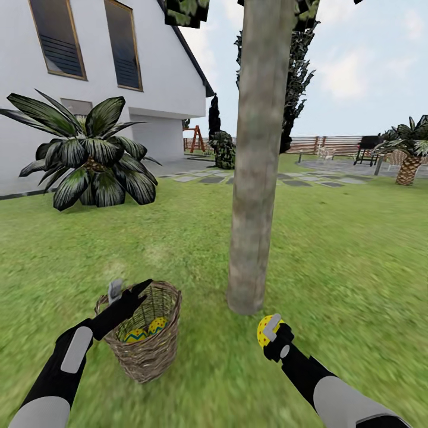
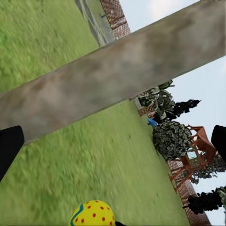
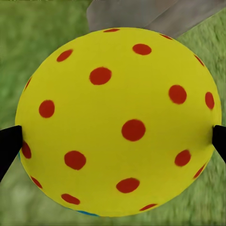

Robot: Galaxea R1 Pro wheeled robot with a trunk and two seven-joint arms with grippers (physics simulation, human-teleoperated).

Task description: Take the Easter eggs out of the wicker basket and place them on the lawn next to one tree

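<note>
My right arm reaches forward and low, its gripper (image 1: 271, 334) clamped on a red-dotted egg (image 1: 265, 330) just above the lawn (image 1: 333, 249), close to the base of the trunk (image 1: 252, 196). The right wrist view has both fingertips (image 3: 8, 146) pressed to the egg's sides. My left arm angles up over the basket (image 1: 145, 348), gripper (image 1: 128, 291) spread apart and empty above the rim. Two eggs (image 1: 147, 330) lie inside the basket.

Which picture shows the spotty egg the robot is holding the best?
The right wrist view: the held egg is huge there, red dots clear, pinched between the fingers. The head view shows it small in the right gripper, near the tree.
</note>
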